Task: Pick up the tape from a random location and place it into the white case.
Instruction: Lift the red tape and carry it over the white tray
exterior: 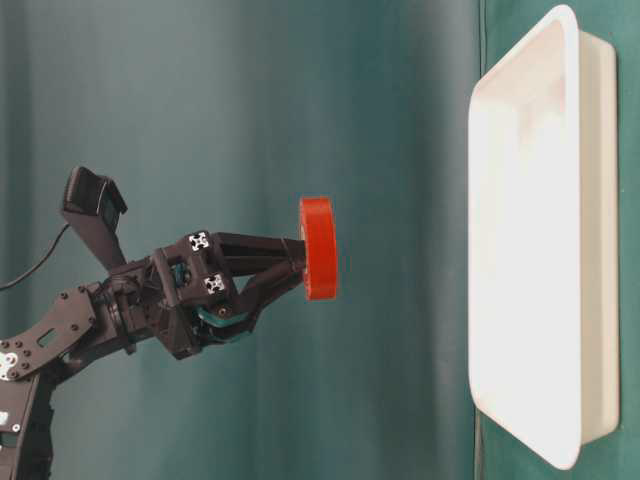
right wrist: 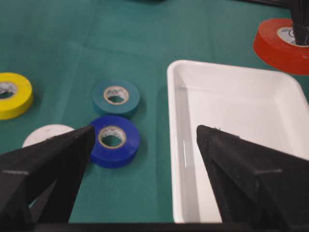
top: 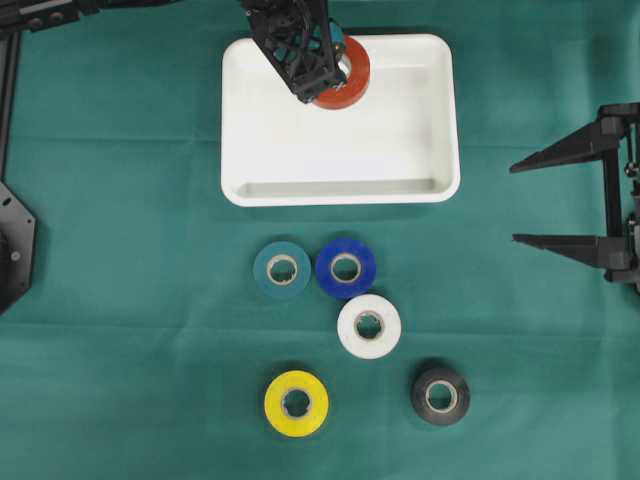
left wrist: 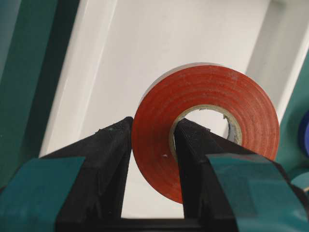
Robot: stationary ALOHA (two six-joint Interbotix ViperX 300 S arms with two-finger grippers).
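Now the red tape [top: 347, 78] hangs flat-faced above the white case [top: 400, 150].

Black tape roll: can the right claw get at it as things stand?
Probably yes. The right claw is open and empty, and the black tape roll lies alone on the cloth, apart from the white roll, nothing between them.
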